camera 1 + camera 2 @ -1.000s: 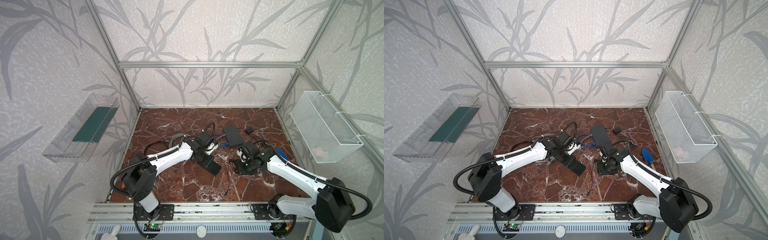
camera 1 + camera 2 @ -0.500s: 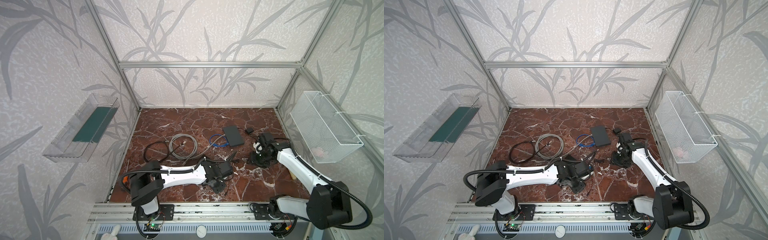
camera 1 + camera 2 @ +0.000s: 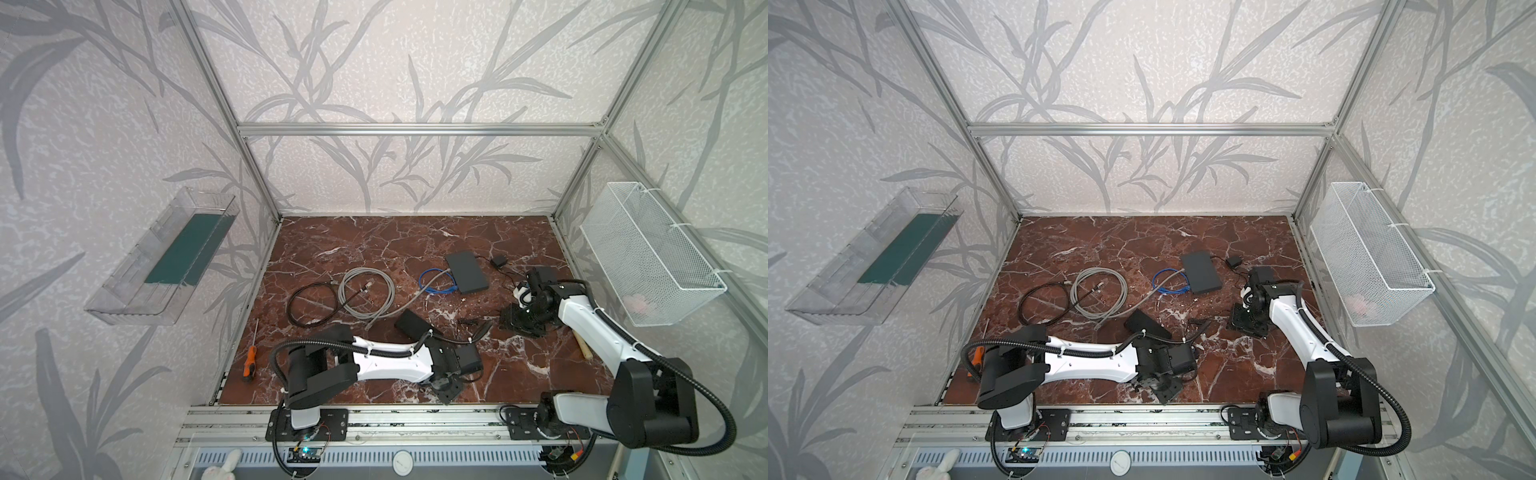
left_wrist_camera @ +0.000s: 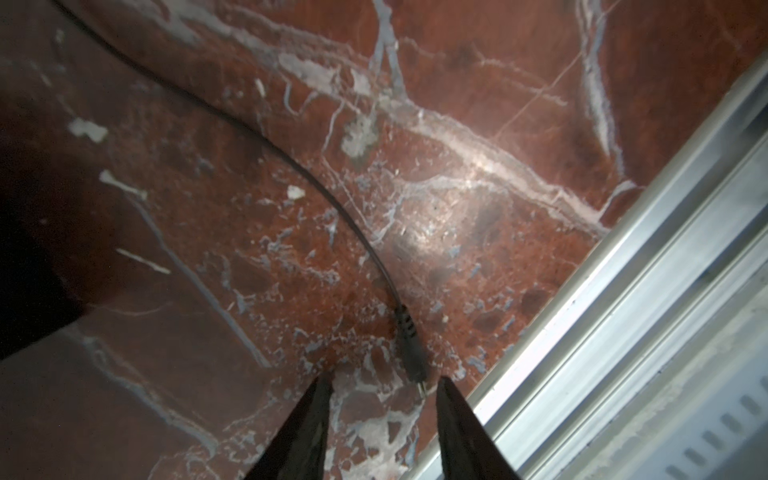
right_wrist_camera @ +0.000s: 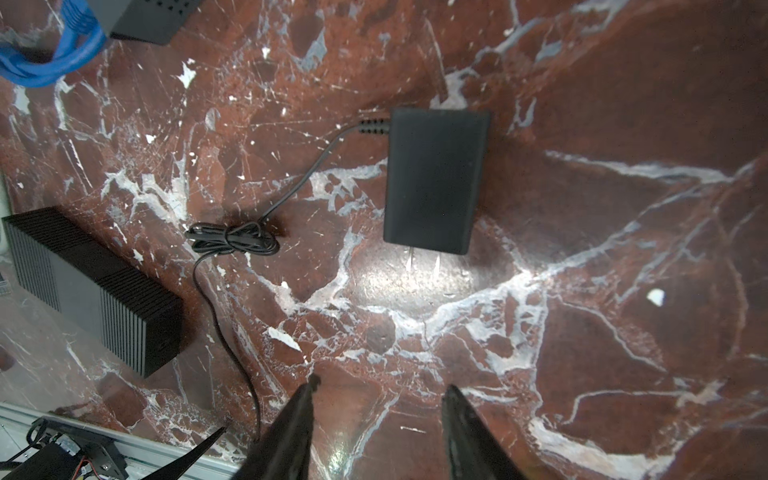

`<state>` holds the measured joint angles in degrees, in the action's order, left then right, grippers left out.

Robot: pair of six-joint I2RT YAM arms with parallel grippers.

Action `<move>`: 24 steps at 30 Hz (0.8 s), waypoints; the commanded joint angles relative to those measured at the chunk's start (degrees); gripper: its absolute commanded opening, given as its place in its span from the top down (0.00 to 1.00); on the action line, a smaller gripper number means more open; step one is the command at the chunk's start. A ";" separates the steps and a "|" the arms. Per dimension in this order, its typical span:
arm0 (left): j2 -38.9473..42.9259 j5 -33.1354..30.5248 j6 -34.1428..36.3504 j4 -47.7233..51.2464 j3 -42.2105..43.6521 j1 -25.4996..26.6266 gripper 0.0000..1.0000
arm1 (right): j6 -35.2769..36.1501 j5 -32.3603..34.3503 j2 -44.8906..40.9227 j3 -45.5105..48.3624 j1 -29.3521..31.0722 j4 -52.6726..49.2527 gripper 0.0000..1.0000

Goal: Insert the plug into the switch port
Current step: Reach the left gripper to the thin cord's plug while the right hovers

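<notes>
The switch [image 3: 466, 273] is seen lying flat on the marbled table [image 3: 365, 245] in both top views, and every place is given from it. A blue cable [image 3: 436, 286] is coiled against its left edge. A grey cable coil [image 3: 365, 295] and a black cable coil [image 3: 311, 301] are laid farther off on that same side. A ribbed black box [image 3: 411, 325] is found left of the switch and nearer the front.

The plug [image 4: 411, 353] is shown in the left wrist view lying on the table at the end of a thin black cable [image 4: 291, 160]. It is well apart from the switch, far in front of it, beside the front rail [image 4: 623, 332]. The left gripper [image 4: 386, 386] is held with its fingers apart. The plug's metal tip is seen at the gap between the fingertips, close to one of them, and is not clamped.

The right gripper [image 5: 382, 386] is placed to the right of the switch and somewhat nearer the front. Its fingers are also spread, and nothing is held between them. A power adapter [image 5: 434, 180] is seen lying ahead of it, untouched.
</notes>
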<state>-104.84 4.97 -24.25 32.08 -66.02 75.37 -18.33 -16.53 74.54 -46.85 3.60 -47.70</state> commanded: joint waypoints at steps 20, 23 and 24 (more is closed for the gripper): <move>-3.41 -2.95 5.98 6.26 -2.82 -0.48 0.72 | 0.55 -3.08 -1.76 -1.45 -0.26 -0.51 0.56; -3.77 -2.40 6.75 6.52 -2.62 -0.62 0.69 | 0.30 -3.35 -2.71 -0.90 -0.26 -0.39 0.56; -3.79 -2.06 6.80 6.60 -2.58 -0.67 0.68 | 0.31 -3.34 -2.97 -0.70 -0.26 -0.46 0.56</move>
<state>-108.62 3.51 -18.61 34.26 -70.02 75.16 -18.33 -18.79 73.30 -46.98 3.57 -47.42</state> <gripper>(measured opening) 0.314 0.440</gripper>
